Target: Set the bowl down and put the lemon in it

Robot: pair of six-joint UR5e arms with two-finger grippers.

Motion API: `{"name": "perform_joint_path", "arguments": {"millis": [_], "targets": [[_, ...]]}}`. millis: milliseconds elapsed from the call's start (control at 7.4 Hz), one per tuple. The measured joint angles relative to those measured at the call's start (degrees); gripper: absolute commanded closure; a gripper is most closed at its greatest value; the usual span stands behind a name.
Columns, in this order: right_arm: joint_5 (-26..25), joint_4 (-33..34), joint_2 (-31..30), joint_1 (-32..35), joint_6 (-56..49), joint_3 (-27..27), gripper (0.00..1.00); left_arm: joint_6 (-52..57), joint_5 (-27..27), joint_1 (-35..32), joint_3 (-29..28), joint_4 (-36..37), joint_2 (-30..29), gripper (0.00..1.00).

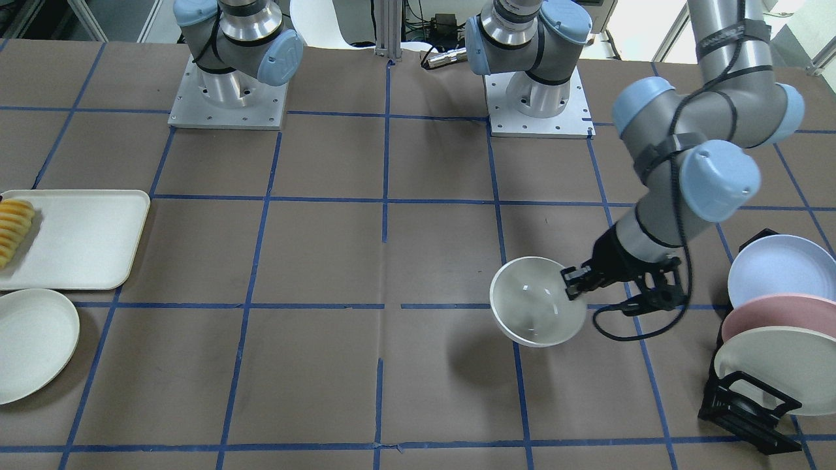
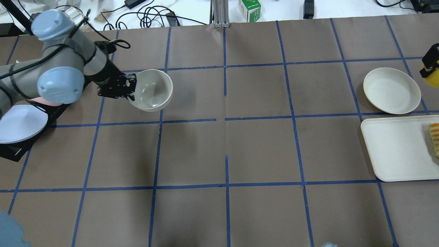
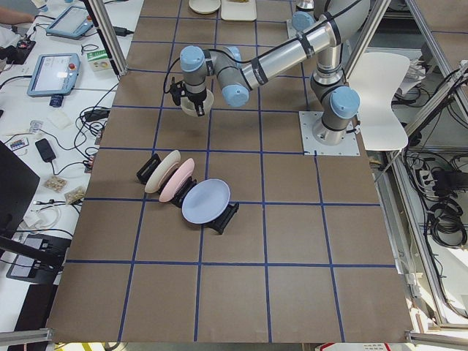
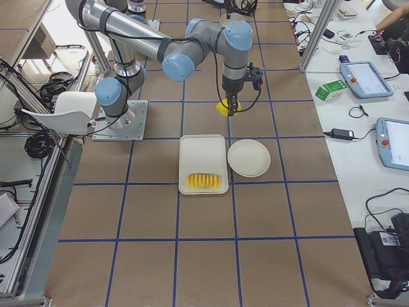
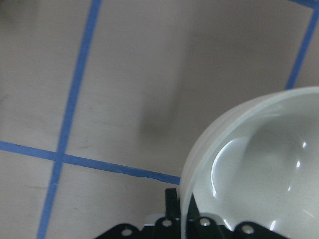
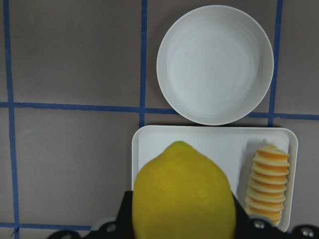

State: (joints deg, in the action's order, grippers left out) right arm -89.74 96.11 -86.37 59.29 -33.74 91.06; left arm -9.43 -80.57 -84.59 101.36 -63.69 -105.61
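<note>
- Your left fingers [image 1: 577, 279] pinch the bowl [image 1: 535, 320] by its rim, lifted off the surface [image 1: 326, 261].
- Your right fingers [image 2: 426, 68] clamp the lemon [image 6: 183, 199], well apart from it.

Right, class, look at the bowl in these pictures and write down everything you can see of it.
The bowl is deep, round and off-white, narrowing toward its base, with a smooth glossy inside showing bright highlights; it could be glazed ceramic or hard plastic. It is empty: the lemon is not in it. The left gripper pinches its rim; nothing else touches it. It hangs tilted above the brown table, its shadow lying apart.
</note>
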Motion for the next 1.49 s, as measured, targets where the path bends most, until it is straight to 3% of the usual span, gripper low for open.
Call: {"name": "perform_joint_path", "arguments": {"millis": [270,811,946,1081,1486], "targets": [[0.5,-1.0,-0.9,0.7,0.6,0.1,0.94,-9.3,1.4,-10.0,0.3,4.0,-2.0,1.0],[1.1,-2.3,-3.0,11.8,15.7,0.0,0.93,-14.6,1.8,-15.4,0.5,9.0,-7.4,1.0],[1.5,-2.2,-3.3,15.4,20.6,0.1,0.93,-15.1,1.8,-16.0,0.5,10.3,-8.7,0.84],[1.7,-2.0,-3.2,17.7,23.6,0.2,0.93,-15.6,1.8,-16.6,0.5,11.9,-9.8,0.01],[1.7,-1.9,-3.0,19.4,25.7,0.3,0.93,-15.9,1.3,-16.9,-0.3,14.4,-10.7,0.0]]}}
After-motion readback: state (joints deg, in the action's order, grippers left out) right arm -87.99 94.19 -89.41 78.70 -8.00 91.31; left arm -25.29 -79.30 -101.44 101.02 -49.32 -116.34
